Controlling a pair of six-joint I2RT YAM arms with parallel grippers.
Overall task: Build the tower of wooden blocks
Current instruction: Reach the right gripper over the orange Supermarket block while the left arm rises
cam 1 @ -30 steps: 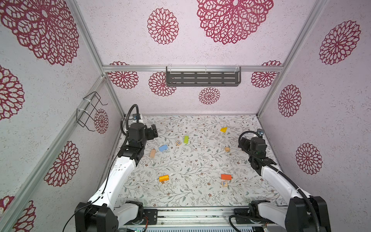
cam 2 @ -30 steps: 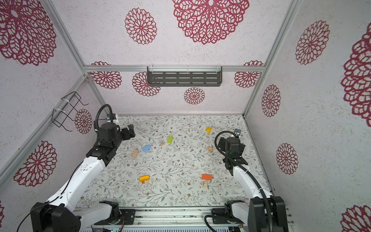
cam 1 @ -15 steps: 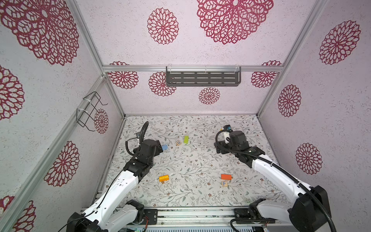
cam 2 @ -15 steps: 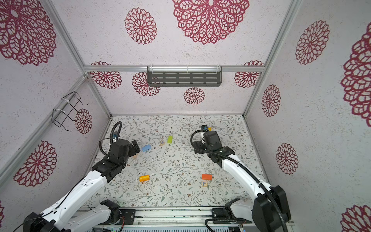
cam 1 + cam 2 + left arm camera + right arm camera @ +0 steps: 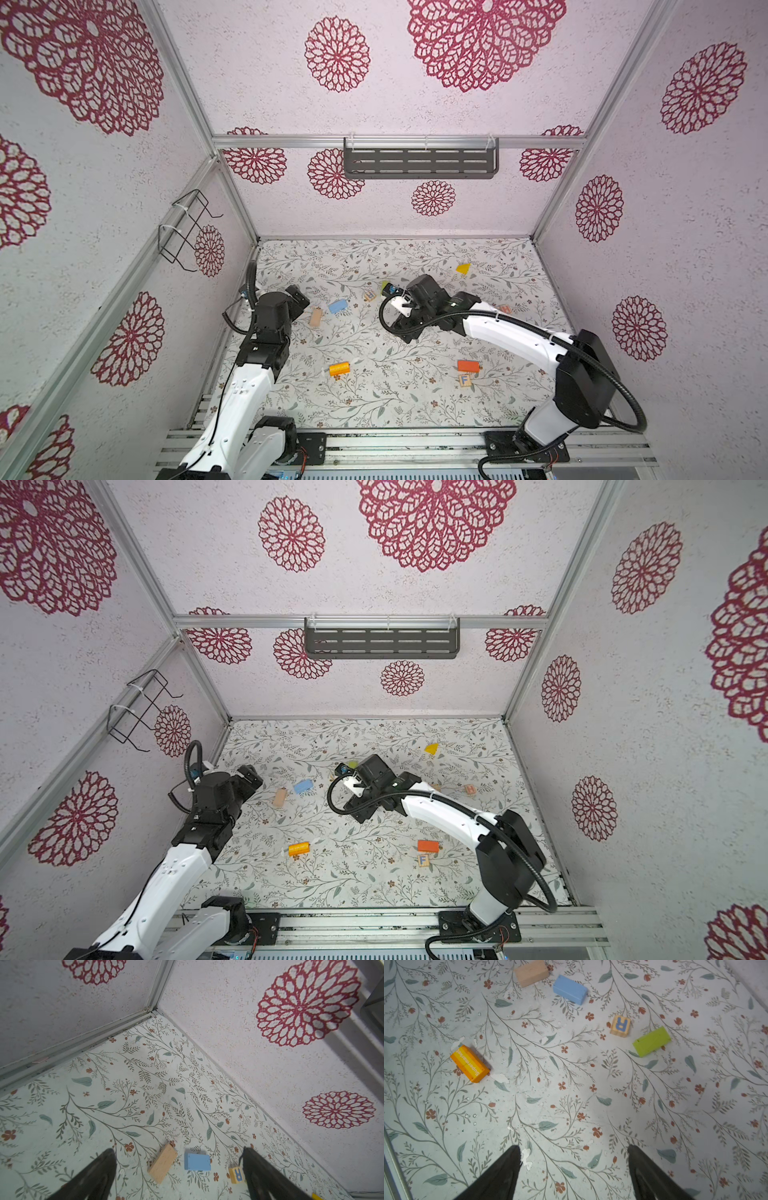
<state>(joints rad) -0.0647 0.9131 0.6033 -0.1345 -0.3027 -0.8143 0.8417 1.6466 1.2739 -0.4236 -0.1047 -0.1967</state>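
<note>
Floral tabletop (image 5: 571,1105); orange block (image 5: 470,1066), print legible from right wrist.

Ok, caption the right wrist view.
Open right gripper facing loose orange block, tan block, blue block, R cube, lime block.

Orange block (image 5: 470,1066) "Supermarket"; cube (image 5: 620,1026) "R"

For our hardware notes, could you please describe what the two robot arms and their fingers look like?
Both the left arm and right arm have glossy white link shells joined by black joint housings. Each ends in matte black tapered fingers. A looped black cable hangs at the right wrist; a ribbed black hose runs by its elbow.
</note>
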